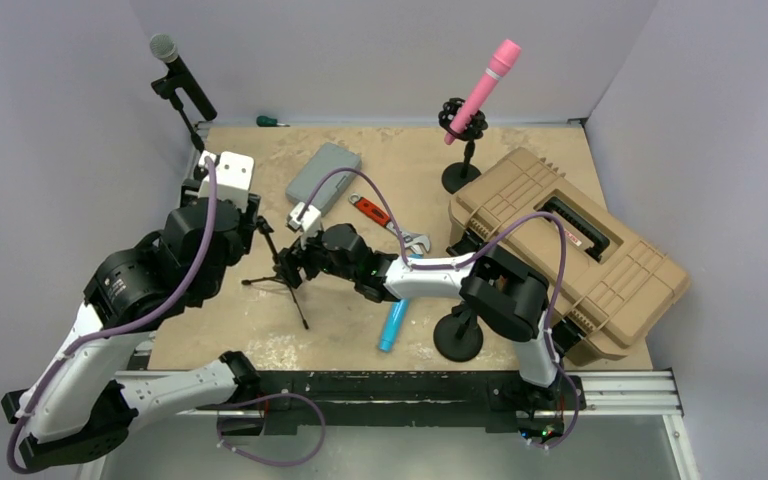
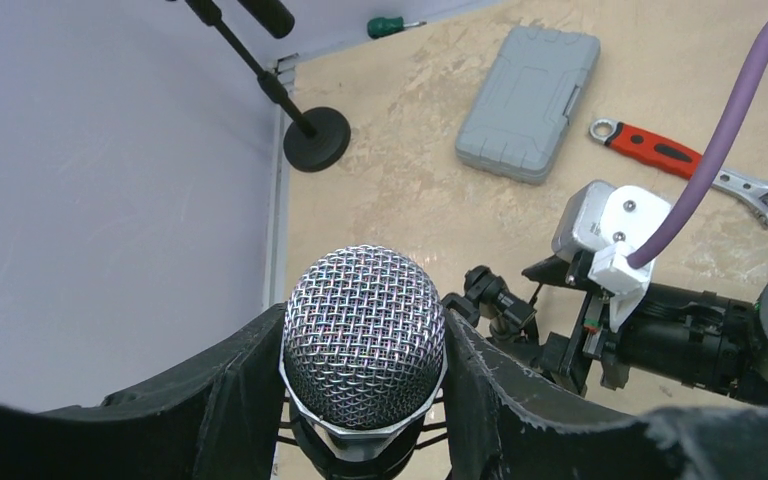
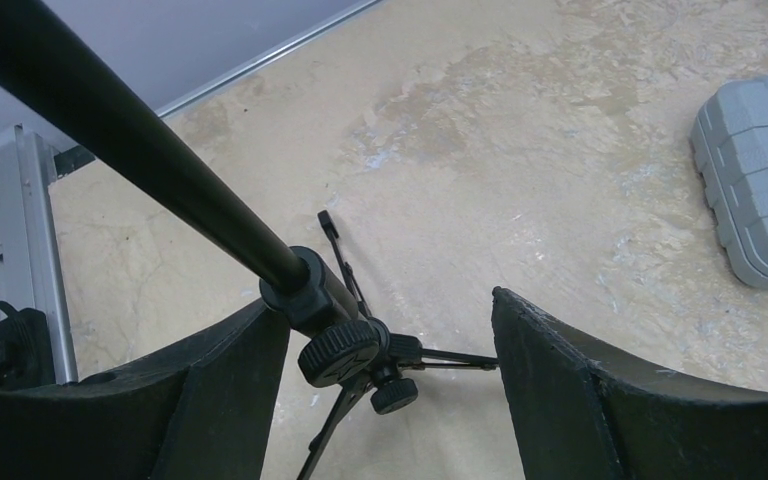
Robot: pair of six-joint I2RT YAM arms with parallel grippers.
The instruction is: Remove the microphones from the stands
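Closest up, the left gripper (image 2: pixel 364 345) pinches the microphone (image 2: pixel 363 315) just under its mesh head, a finger touching each side. The head faces straight up at that wrist, so the long axis runs away downward, with the lower end hidden. The right gripper (image 3: pixel 385 305) is spread about the stand (image 3: pixel 345 350) at its hub, one finger just beside it and the other well apart, so nothing is clamped. The left arm seems best placed to pull, back along the microphone's axis. The right gripper would need to close first to steady the stand.
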